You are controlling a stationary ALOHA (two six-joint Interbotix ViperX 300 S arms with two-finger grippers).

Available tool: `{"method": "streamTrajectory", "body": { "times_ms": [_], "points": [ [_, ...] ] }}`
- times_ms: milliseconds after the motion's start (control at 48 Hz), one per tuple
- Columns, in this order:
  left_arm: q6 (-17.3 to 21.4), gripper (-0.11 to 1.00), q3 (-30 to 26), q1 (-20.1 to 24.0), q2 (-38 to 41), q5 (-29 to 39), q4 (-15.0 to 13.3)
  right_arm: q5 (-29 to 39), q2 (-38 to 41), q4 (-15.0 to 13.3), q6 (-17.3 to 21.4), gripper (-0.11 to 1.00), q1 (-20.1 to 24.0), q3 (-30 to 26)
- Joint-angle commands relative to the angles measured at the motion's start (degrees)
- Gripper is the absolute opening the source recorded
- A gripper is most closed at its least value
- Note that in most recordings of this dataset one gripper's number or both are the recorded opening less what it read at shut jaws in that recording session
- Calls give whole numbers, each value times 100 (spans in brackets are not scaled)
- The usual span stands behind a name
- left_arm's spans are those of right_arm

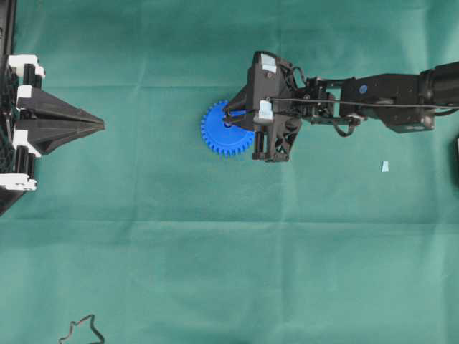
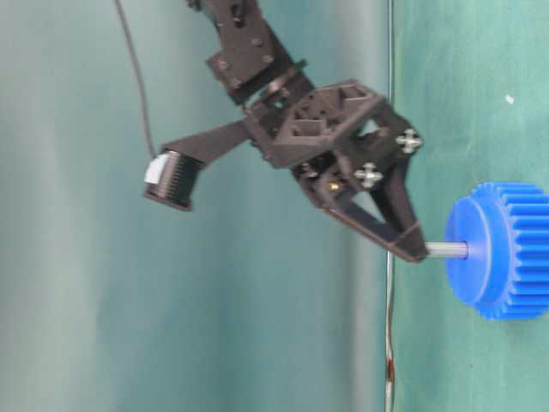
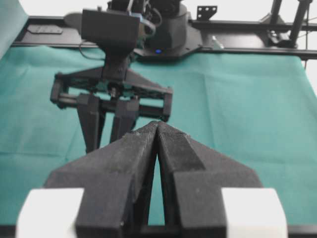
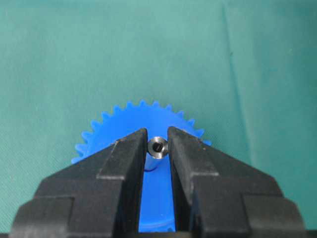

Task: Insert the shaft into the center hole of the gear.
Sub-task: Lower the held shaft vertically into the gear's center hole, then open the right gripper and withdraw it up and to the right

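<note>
At the far left of the overhead view the left gripper (image 1: 97, 124) is parked at the table edge, its fingers pressed together on nothing, well apart from the work. Moving right, the gear (image 1: 224, 132) lies flat on the green cloth (image 1: 215, 251) near the middle, and the right gripper (image 1: 231, 117) hangs over its hub, reaching in from the right. Further right a small pale scrap (image 1: 385, 166) lies on the cloth, clear of everything.

What could go wrong: the shaft (image 2: 446, 250) looks already seated at the hub, and the table-level view shows its far end meeting the blue face, but how deep it sits inside the center hole cannot be told from here. If the jaws release while the pin is only shallowly entered, it may tip and fall out. If the arm presses on at a slight angle, the pin could bind, and the loose gear could slide or lift on the soft cloth.

The right gripper is narrowed onto the shaft: in the right wrist view the silvery pin (image 4: 158, 147) sits clamped between the two fingertips, its end face toward the camera, with the gear (image 4: 143, 119) directly beyond it. The pin thus bridges the fingertips and the hub.
</note>
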Motion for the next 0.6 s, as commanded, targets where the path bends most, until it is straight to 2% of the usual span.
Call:
{"method": "streamTrajectory", "body": {
  "times_ms": [0,584],
  "points": [
    [9,0,-149,-9,53,-26,9,-105,9,18,9,16,9,-70],
    [-88,0,-149,-9,53,-9,9,-18,26,-18,-79,16,26,-114]
  ]
}}
